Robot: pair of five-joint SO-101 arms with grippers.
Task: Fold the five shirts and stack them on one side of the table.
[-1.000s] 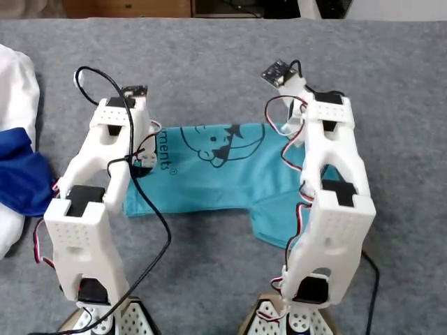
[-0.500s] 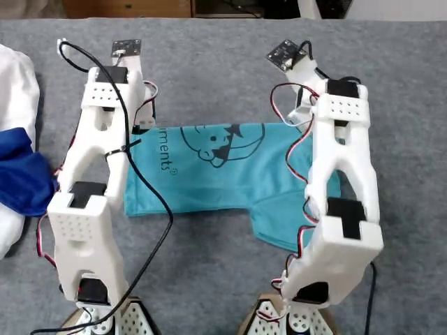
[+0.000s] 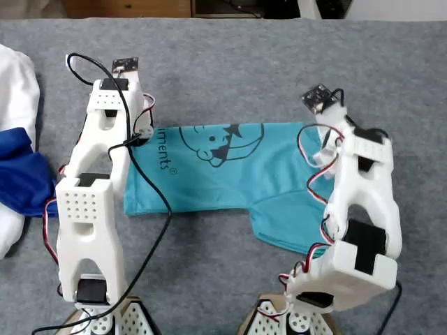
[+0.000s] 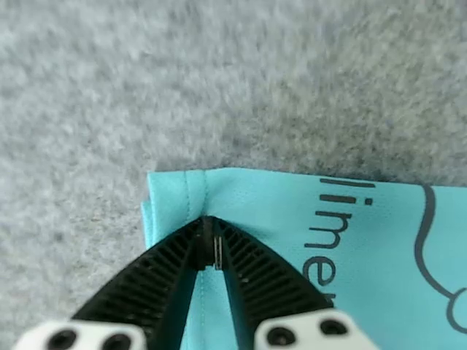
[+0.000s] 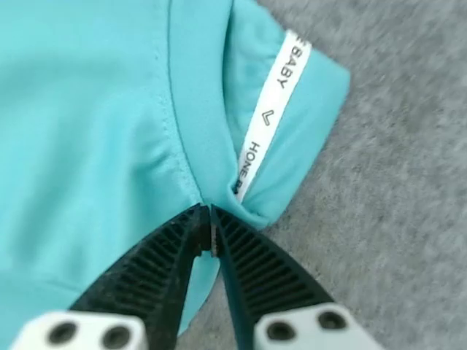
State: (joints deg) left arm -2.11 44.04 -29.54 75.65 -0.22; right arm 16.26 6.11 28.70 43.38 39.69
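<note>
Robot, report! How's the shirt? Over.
Both shut: left tool on teal shirt hem, right tool by its collar. Shirt lies on table. Well aside: blue and white clothes.

Teal shirt [image 3: 230,185] with dark print, grey table [image 3: 209,70]

Table surface [image 3: 230,63] was covered in grey felt-like fabric (short, mottled nap). Beyond its far edge, a strip of wooden furniture [image 3: 126,8] and something dark [image 3: 279,7], too cropped to identify, were visible.
</note>
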